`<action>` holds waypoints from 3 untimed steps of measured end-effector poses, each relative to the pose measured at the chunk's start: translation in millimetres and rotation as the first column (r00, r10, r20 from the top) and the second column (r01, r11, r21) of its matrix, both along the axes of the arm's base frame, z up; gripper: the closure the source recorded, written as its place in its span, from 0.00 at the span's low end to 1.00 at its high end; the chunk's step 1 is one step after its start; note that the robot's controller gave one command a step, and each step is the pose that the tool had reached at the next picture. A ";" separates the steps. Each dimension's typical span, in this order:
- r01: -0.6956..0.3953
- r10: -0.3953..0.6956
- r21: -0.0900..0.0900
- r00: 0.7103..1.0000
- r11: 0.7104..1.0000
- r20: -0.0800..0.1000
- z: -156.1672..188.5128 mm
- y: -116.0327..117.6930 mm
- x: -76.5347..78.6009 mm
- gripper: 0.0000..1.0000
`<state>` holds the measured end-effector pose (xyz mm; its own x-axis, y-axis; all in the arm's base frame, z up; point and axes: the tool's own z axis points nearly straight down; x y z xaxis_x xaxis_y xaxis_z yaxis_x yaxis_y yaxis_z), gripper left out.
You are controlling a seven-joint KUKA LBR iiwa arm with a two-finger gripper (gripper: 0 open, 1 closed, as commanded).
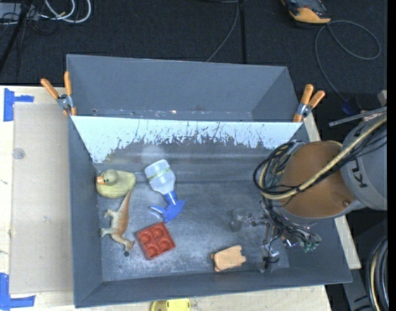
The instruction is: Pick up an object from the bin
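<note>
Tan block (228, 258) just beside the hand (272, 250) — apart or together, unclear

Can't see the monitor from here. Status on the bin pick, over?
Gripper low in the bin, near-right corner. Tan bread-like piece nearest, just to its view-left, apart from it. Nothing between them.

One camera is looking steeply down into the grey bin (185, 92), slightly from one side; the arm (376, 180) is entering at right.
</note>
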<state>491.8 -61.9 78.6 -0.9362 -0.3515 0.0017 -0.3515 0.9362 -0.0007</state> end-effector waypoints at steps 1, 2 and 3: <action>-0.015 0.015 0.001 1.000 1.000 0.004 -7.3 9.2 1.3 0.00; 0.100 -0.100 0.002 0.995 0.995 -0.001 13.7 21.2 6.5 0.00; -0.056 0.056 0.000 0.998 0.998 0.003 21.0 35.1 4.9 0.00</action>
<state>496.7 -26.8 99.7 -0.9151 -0.4033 -0.0015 -0.4033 0.9151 -0.0017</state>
